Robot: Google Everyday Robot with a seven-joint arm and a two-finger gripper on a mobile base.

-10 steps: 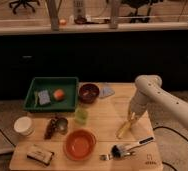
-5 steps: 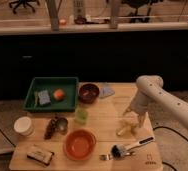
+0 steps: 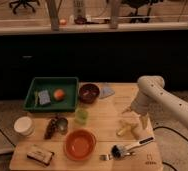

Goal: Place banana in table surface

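Gripper [image 3: 128, 120] blurs over banana [image 3: 125, 129] on table surface [image 3: 102, 120]; jaws' state seemingly unreadable.

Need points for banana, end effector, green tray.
banana [image 3: 126, 129], camera view, middle of the pale fruit lying on the tabletop.
end effector [image 3: 133, 118], camera view, tip of the arm just above the banana.
green tray [image 3: 51, 80], camera view, far rim.
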